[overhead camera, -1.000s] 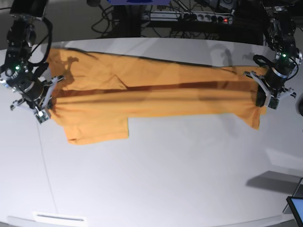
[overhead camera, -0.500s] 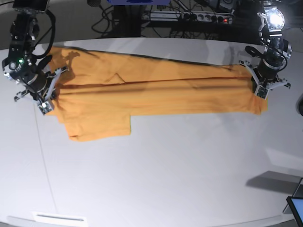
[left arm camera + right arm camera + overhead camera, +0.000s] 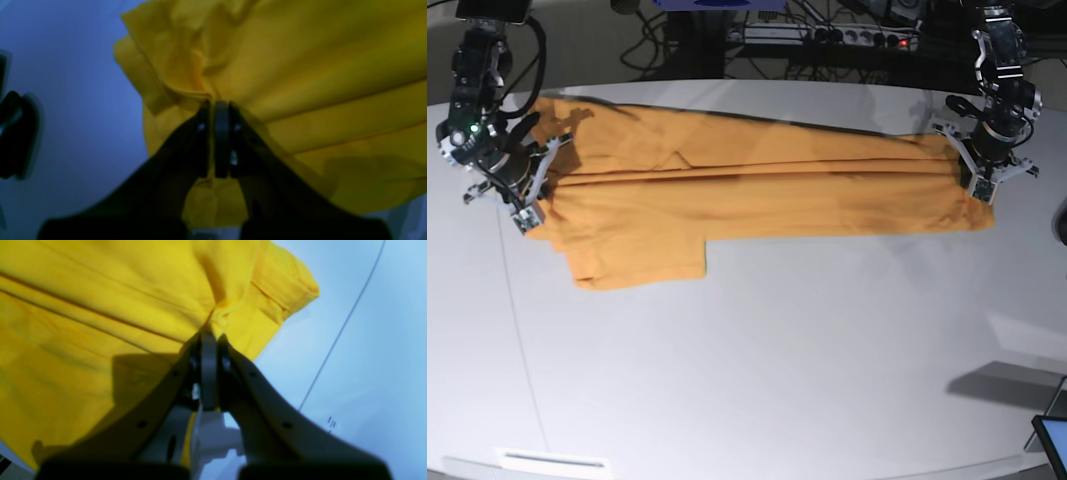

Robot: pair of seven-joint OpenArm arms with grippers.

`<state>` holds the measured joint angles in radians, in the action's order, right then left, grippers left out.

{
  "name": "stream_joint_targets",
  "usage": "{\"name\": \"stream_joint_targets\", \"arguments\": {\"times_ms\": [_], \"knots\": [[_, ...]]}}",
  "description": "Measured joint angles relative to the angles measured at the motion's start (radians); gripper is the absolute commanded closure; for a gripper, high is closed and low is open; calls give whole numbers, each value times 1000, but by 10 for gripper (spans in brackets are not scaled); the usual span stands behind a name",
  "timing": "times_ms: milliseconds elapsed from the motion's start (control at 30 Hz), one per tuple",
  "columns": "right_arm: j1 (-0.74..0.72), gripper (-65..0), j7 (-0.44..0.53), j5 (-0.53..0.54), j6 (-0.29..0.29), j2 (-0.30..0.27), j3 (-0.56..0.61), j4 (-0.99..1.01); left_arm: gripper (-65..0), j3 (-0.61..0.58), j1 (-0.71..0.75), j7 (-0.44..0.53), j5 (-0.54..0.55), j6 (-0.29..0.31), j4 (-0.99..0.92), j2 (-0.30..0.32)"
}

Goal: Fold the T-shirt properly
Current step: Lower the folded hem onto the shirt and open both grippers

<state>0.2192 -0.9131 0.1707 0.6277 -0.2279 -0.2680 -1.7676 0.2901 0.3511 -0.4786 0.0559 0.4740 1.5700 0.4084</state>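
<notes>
Orange-yellow cloth is pinched in both end effectors. The left end effector (image 3: 217, 110) has its two black fingers pressed together on a bunched hem of the T-shirt (image 3: 757, 190), and the right end effector (image 3: 208, 340) is likewise clamped on a gathered edge of the same cloth. In the base view the left end effector (image 3: 980, 180) sits at about 2 o'clock of the table (image 3: 777, 380) and the right end effector (image 3: 512, 190) at about 10 o'clock, so the shirt is stretched between them as one long band across the far half of the table, from 10 to 2 o'clock.

As a judgement of progress: the shirt seems already folded once along its length, because long creases run through the band and it is narrow. One flap, perhaps a sleeve part, hangs out toward 8 o'clock below the band, so the fold is not tidy yet. What remains, I think, is to lay the band flat, let go, tuck that flap, and fold the band across into a compact packet.

Count: one T-shirt, two end effectors, one table. Some cables and boxes lie beyond the far edge at 12 o'clock; I cannot count them well.
</notes>
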Motion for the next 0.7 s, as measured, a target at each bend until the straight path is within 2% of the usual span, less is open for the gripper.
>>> {"name": "stream_joint_targets", "arguments": {"times_ms": [33, 133, 200, 300, 367, 467, 567, 700], "knots": [[0, -57, -1, -1, 0, 0, 0, 0, -3, 0, 0, 0, 0, 0, 0, 0], [0, -132, -5, -15, 0, 0, 0, 4, -89, 0, -2, -1, -1, -1, 0, 0], [0, -162, -5, -15, 0, -1, 0, 4, -156, 4, -2, -3, -3, -3, 0, 0], [0, -194, -5, -13, 0, 0, 0, 4, -200, 53, 2, -11, -1, 2, 0, -6], [0, -200, -5, -12, -2, 0, 0, 4, -215, 97, 4, -24, -3, 2, 0, -23], [0, -202, -2, -2, -71, 0, 0, 4, -254, 140, 2, -27, -4, 9, 1, -26], [-1, -202, -2, -2, -130, -1, 0, 4, -334, 148, 3, -40, -26, -3, 40, -21], [0, -202, -3, -9, -137, -3, 0, 4, -356, 148, 0, -33, -14, 1, 81, -20]]}}
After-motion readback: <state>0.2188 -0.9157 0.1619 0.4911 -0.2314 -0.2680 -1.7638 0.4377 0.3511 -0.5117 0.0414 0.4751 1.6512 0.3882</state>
